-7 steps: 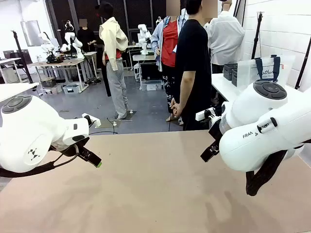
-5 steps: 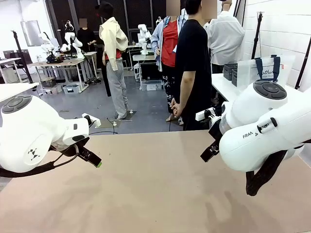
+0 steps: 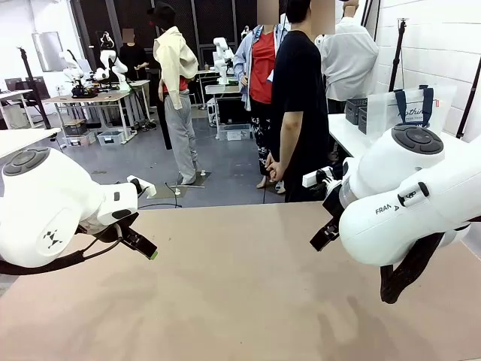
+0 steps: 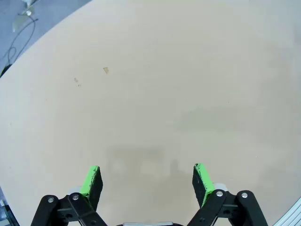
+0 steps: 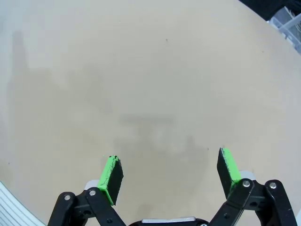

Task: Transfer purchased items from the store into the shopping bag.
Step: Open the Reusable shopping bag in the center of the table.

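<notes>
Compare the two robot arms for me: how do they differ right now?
The right arm fills more of the front view than the left arm and shows printed letters; the left arm shows a small dark emblem. The table below the left gripper has a small tan speck; below the right gripper, it shows faint shadows. Both grippers are open and empty, over the table.

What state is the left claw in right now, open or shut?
Open. In the left wrist view the left claw has its green pads wide apart, with bare table between them; nothing is held.
</notes>
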